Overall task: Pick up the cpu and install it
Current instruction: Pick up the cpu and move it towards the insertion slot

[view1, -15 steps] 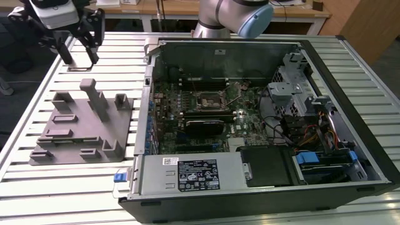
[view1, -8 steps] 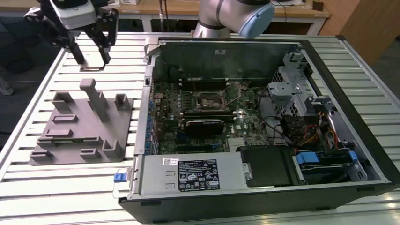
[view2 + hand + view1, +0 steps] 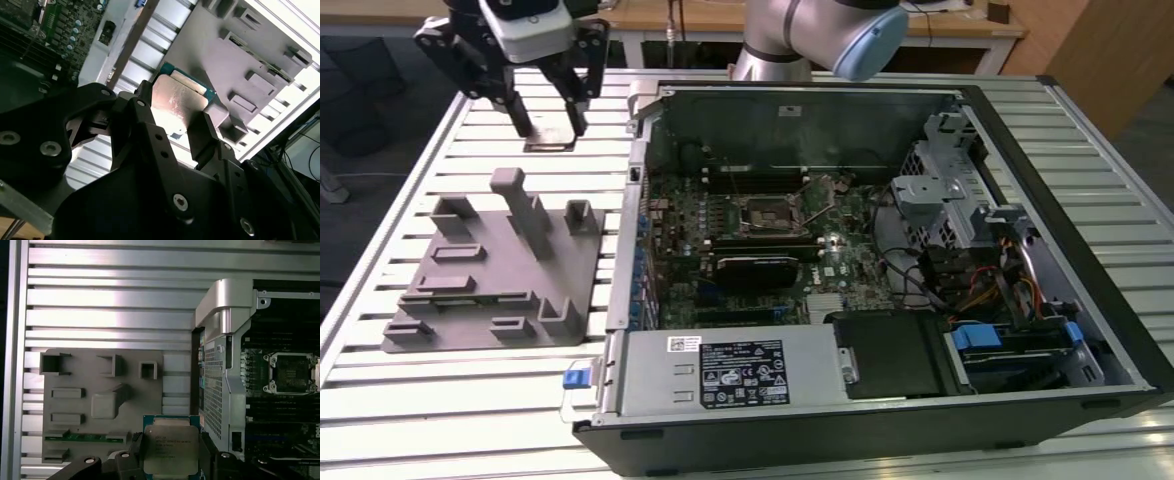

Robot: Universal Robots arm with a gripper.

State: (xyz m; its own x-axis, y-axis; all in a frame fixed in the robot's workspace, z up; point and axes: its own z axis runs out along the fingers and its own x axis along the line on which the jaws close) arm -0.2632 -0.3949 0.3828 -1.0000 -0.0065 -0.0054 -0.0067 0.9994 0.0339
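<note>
Cpu (image 3: 167, 449) is in my grip, so by the look of it the pick-up half of the job is done. My gripper (image 3: 174, 109) is clamped on it, one black finger pressing each of two opposite edges, with the flat top facing the wrist cameras. I hold it over the slatted table (image 3: 480, 410), near the far end of the grey fixture (image 3: 494, 270). That puts it outside the computer case (image 3: 635, 150), on the exterior view's left of the case wall.

The install half is not yet done. The cpu socket (image 3: 767, 212) sits on the motherboard (image 3: 720, 300) inside the case, well apart from me, and I judge it bare: a dark square in a metal frame with no chip in it.

The chip is a thin square. Its lid is dull silver metal with clipped corners and a little wear, and it sits on a teal-green board that shows as a narrow rim. My fingers are matte black metal links joined by bolts. The fixture is matte grey plastic, moulded with upright blocks and shallow rectangular pockets, and a thin green strip (image 3: 85, 437) lies in one slot. The table is bright ribbed aluminium. The case is sheet steel, perforated on the wall beside me.
</note>
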